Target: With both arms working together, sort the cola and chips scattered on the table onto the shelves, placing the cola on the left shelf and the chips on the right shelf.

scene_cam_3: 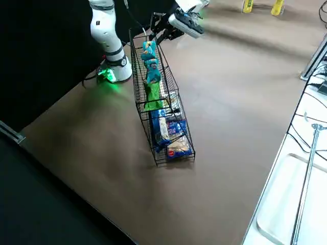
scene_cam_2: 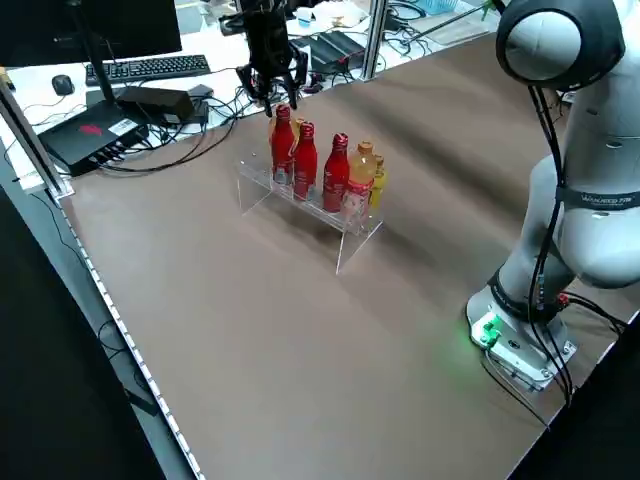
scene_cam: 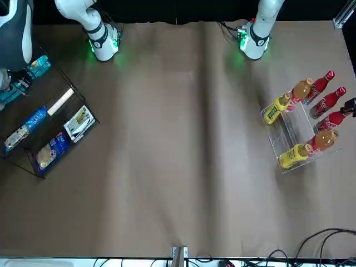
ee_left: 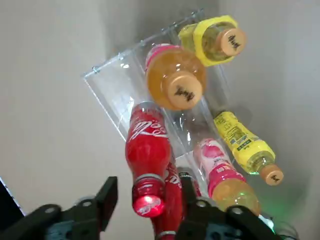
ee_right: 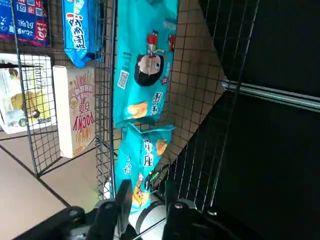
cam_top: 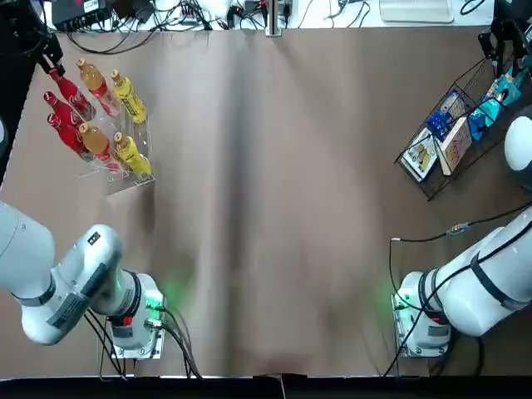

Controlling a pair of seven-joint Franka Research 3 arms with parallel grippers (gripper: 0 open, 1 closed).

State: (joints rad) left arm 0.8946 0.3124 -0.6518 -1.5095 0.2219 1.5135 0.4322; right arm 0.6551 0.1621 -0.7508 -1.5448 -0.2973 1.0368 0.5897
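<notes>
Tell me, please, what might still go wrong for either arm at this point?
The left claw sits open around the cap of a cola bottle on the left shelf; lifting off crookedly could tip it into its neighbours. The right claw is at a teal chips packet against the mesh of the right shelf, so a finger might snag the wire.

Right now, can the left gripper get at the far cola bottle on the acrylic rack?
Probably yes. The left gripper hangs right over that cola bottle, open fingers either side of its red cap, nothing between. The neighbouring cola on the left shelf stands close, so clearance is tight.
</notes>
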